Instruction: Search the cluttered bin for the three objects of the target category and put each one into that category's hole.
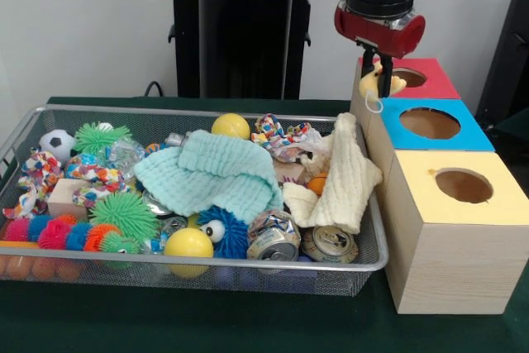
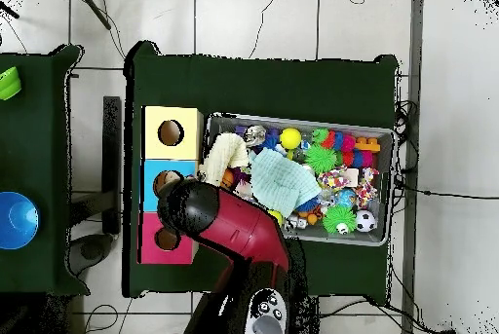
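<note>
The gripper (image 1: pixel 382 80) hung closed on a small yellow toy (image 1: pixel 374 82), at about 2 o'clock from the bin (image 1: pixel 376 247), over the left edge of the red box (image 1: pixel 436 80). The toy dangled beside that box's hole (image 1: pixel 408 78), not yet in it. Three boxes stood in a row at the bin's 3 o'clock side on the table (image 1: pixel 207 328): red farthest, blue box (image 1: pixel 471 134) in the middle, yellow box (image 1: pixel 504 204) nearest, each with a round hole on top.

In the bin, a mint cloth (image 1: pixel 211 173) lay at the centre, with a cream cloth (image 1: pixel 343 183) at its 3 o'clock, draped up to the rim. Two crushed cans (image 1: pixel 302 241) lay at 5 o'clock, a yellow ball (image 1: pixel 188 244) at 6 o'clock, another yellow ball at 12 o'clock, and a soccer ball (image 1: pixel 56 143) at 10 o'clock. From overhead, the arm (image 2: pixel 234 228) covered the red and blue boxes' edge.
</note>
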Controlling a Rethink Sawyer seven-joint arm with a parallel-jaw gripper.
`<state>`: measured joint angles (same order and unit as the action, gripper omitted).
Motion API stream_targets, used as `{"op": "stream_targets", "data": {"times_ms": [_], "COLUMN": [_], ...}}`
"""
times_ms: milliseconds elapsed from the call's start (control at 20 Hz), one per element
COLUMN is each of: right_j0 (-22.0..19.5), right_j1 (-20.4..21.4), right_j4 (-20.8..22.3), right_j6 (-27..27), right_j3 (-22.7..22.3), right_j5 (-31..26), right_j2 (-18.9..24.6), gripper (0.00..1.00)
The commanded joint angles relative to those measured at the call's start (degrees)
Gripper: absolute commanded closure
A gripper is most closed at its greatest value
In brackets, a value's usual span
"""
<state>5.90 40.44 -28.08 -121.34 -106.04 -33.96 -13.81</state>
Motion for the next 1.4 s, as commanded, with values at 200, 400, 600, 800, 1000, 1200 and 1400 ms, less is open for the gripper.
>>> {"op": "stream_targets", "data": {"times_ms": [200,400,600,800,1000,1200,1400], "right_j0": [-0.1,-0.9,-0.6,-2.0,-2.5,-3.4,-4.9], "right_j1": [0.8,1.2,2.4,2.7,2.2,1.2,0.3], "right_j4": [-4.8,-5.7,-6.9,-8.4,-9.0,-9.2,-8.8], "right_j6": [-14.2,-12.4,-11.8,-8.9,-8.0,-6.3,-4.0], "right_j3": [-4.0,-5.2,-7.3,-9.4,-10.7,-12.0,-13.5], "right_j5": [-5.6,-7.0,-6.9,-5.6,-3.3,0.4,3.9], "right_j2": [5.1,6.4,7.2,9.1,10.1,11.4,13.1], "gripper": [1.00,1.00,1.00,1.00,1.00,1.00,1.00]}}
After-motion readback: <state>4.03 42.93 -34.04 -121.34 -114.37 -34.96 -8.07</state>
